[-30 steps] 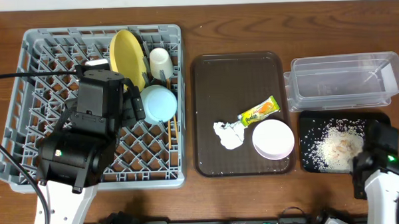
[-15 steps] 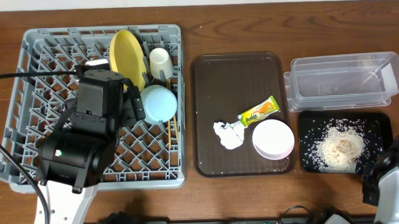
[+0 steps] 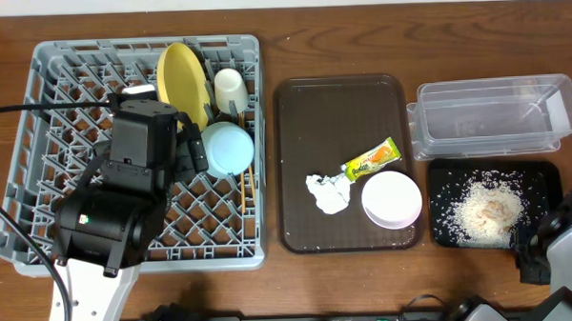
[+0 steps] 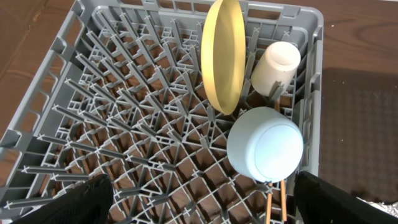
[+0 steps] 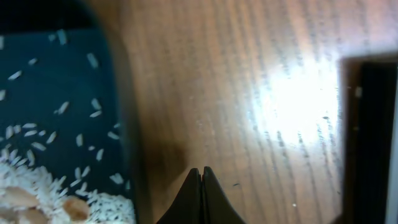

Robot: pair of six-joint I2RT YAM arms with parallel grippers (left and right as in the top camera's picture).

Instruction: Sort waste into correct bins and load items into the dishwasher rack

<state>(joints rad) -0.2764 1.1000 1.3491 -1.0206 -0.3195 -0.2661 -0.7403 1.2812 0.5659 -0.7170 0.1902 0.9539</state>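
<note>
Brown wooden table (image 3: pixel 358 44) carries the whole set-up. Dishwasher rack (image 3: pixel 47 140), left side: loaded with the yellow plate (image 3: pixel 183 78) standing on edge between pegs, the light blue bowl (image 3: pixel 226 148) base-up just in front of it, the white cup (image 3: pixel 230 89) tipped over at the back right corner, and the chopsticks (image 3: pixel 246 189) lying by the bowl along the right wall. Brown serving tray (image 3: pixel 332 121), centre, holds what is outstanding. Clear tub (image 3: pixel 485 115), back right, appears empty; black tray (image 3: pixel 544 180) in front of it holds the rice crumbs (image 3: pixel 483 211). White bowl (image 3: pixel 392 199), upright at the serving tray's front right, is judged rigid, smooth and breakable — best taken by the rim, one finger inside. Tissue (image 3: pixel 326 192), just left of the bowl, is soft and light; a pinch on its raised folds should serve. Snack wrapper (image 3: pixel 372 158), just behind the bowl's rim, lies flat and slick — a pinch at one end is advised. Left arm (image 3: pixel 116 214) hangs over the rack, camera looking down on the dishes, its fingers (image 4: pixel 81 202) spread wide and holding nothing. Right arm (image 3: pixel 566 260) sits low at the table's front right corner, its fingers (image 5: pixel 189 199) pressed together, empty, over bare wood just beside the black tray.
</note>
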